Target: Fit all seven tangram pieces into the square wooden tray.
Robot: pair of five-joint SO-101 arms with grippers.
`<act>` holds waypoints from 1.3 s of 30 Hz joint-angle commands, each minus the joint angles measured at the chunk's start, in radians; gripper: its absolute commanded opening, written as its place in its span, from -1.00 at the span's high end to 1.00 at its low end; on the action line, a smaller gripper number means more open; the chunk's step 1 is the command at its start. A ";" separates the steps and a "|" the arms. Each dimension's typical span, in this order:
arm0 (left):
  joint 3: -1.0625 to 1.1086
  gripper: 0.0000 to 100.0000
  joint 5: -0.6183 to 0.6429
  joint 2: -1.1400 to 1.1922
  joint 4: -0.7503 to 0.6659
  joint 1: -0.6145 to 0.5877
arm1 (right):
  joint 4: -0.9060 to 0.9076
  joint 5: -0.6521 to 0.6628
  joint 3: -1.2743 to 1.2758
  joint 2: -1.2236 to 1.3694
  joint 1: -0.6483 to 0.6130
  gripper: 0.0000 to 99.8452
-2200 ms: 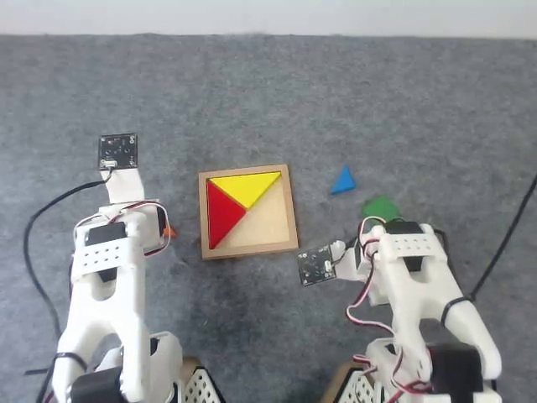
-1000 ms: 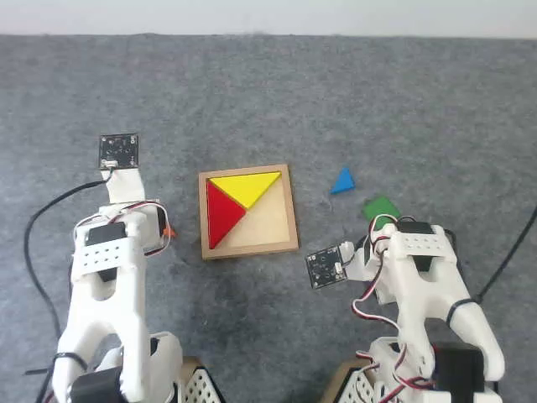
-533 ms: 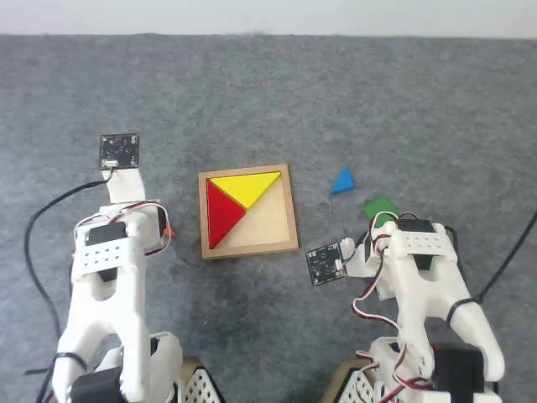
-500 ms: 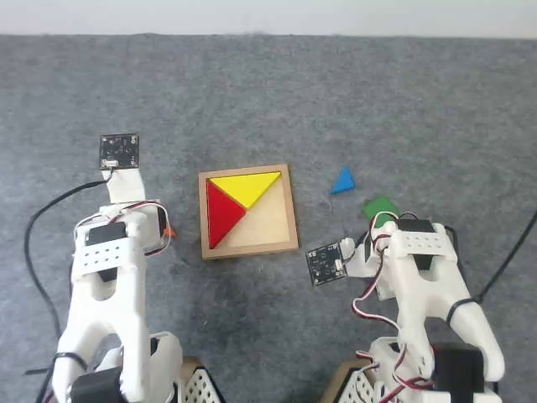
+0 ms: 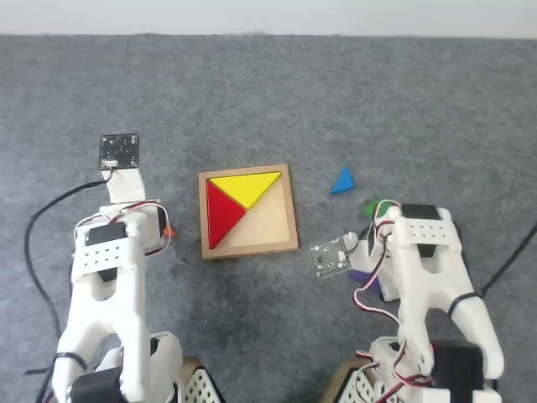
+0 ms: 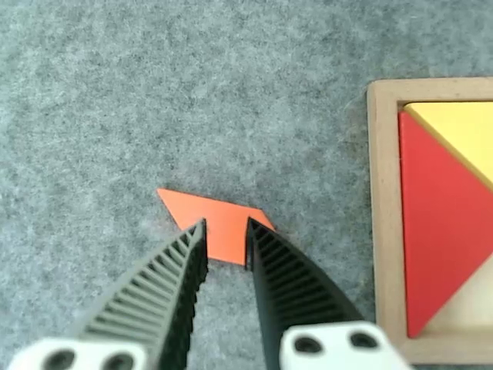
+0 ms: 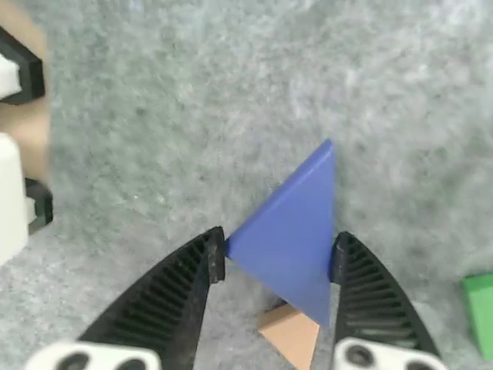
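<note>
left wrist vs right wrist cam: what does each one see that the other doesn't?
Left wrist only: the left gripper, slightly open over an orange piece lying flat on the mat, and beside it a corner of the wooden tray with the red triangle and yellow triangle inside.
Right wrist only: the right gripper closed on a blue triangle, a tan piece partly under it, and a green piece nearby.
Shared: the grey mat.
</note>
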 commanded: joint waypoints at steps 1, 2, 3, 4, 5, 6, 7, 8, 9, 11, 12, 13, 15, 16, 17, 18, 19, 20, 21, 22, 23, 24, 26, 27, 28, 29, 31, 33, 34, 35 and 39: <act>-0.005 0.85 -0.008 -0.038 0.000 0.005 | 0.053 -0.014 -0.072 -0.022 -0.001 0.61; -0.005 0.85 -0.008 -0.038 0.002 0.005 | 0.067 -0.014 -0.080 -0.022 -0.013 0.61; -0.005 0.85 -0.008 -0.038 0.002 0.005 | 0.079 -0.015 -0.092 -0.024 -0.031 0.61; -0.005 0.85 -0.008 -0.038 0.002 0.005 | 0.093 -0.021 -0.107 -0.024 -0.054 0.61; -0.005 0.85 -0.008 -0.038 0.002 0.005 | 0.097 -0.046 -0.124 -0.024 -0.085 0.61; -0.005 0.85 -0.008 -0.038 0.002 0.005 | 0.097 -0.080 -0.143 -0.024 -0.120 0.61; -0.005 0.85 -0.006 -0.038 0.002 0.005 | 0.093 -0.109 -0.158 -0.024 -0.159 0.61; -0.005 0.85 -0.006 -0.038 0.002 0.005 | 0.091 -0.124 -0.173 -0.022 -0.203 0.61; -0.005 0.85 -0.005 -0.038 0.002 0.005 | 0.090 -0.132 -0.183 -0.022 -0.252 0.61; -0.005 0.85 -0.005 -0.038 0.002 0.005 | 0.082 -0.137 -0.195 -0.022 -0.349 0.61; -0.005 0.85 -0.003 -0.038 0.002 0.005 | 0.067 -0.147 -0.204 -0.019 -0.394 0.61; -0.005 0.85 -0.003 -0.038 0.002 0.005 | 0.048 -0.166 -0.218 -0.013 -0.437 0.61; -0.005 0.85 -0.003 -0.038 0.003 0.005 | -0.002 -0.195 -0.244 -0.010 -0.509 0.61; -0.005 0.85 -0.003 -0.038 0.003 0.005 | -0.033 -0.201 -0.250 -0.010 -0.539 0.61; -0.005 0.85 0.000 -0.038 0.003 0.005 | -0.059 -0.201 -0.258 -0.010 -0.559 0.61; -0.005 0.85 0.014 -0.038 0.005 0.005 | -0.079 -0.201 -0.267 -0.010 -0.572 0.61; -0.005 0.85 0.023 -0.038 0.011 0.003 | -0.101 -0.199 -0.272 -0.008 -0.576 0.61; -0.007 0.85 0.026 -0.038 0.018 0.002 | -0.122 -0.199 -0.275 -0.007 -0.578 0.61; -0.007 0.85 0.026 -0.038 0.021 0.002 | -0.148 -0.199 -0.279 0.004 -0.578 0.61; -0.008 0.85 0.028 -0.038 0.021 0.000 | -0.162 -0.198 -0.296 0.021 -0.578 0.61; -0.010 0.85 0.029 -0.038 0.021 0.000 | -0.171 -0.198 -0.316 0.045 -0.578 0.60; -0.010 0.85 0.029 -0.038 0.023 0.000 | -0.173 -0.198 -0.345 0.079 -0.578 0.60; -0.010 0.85 0.031 -0.038 0.023 -0.002 | -0.170 -0.183 -0.410 0.165 -0.578 0.60; -0.012 0.85 0.031 -0.038 0.023 -0.002 | -0.170 -0.173 -0.442 0.216 -0.578 0.60; -0.012 0.85 0.031 -0.038 0.023 -0.003 | -0.170 -0.172 -0.482 0.271 -0.578 0.60; -0.012 0.85 0.031 -0.038 0.023 -0.005 | -0.160 -0.172 -0.526 0.321 -0.578 0.60; -0.012 0.85 0.040 -0.038 0.020 -0.021 | -0.122 -0.172 -0.614 0.412 -0.585 0.60; -0.019 0.85 0.083 -0.038 0.017 -0.055 | -0.091 -0.170 -0.687 0.484 -0.596 0.61; -0.028 0.85 0.094 -0.037 0.018 -0.072 | -0.087 -0.169 -0.715 0.507 -0.598 0.61; -0.036 0.85 0.097 -0.034 0.020 -0.087 | -0.085 -0.169 -0.735 0.522 -0.598 0.61; -0.044 0.85 0.101 -0.034 0.049 -0.114 | -0.087 -0.138 -0.761 0.545 -0.599 0.61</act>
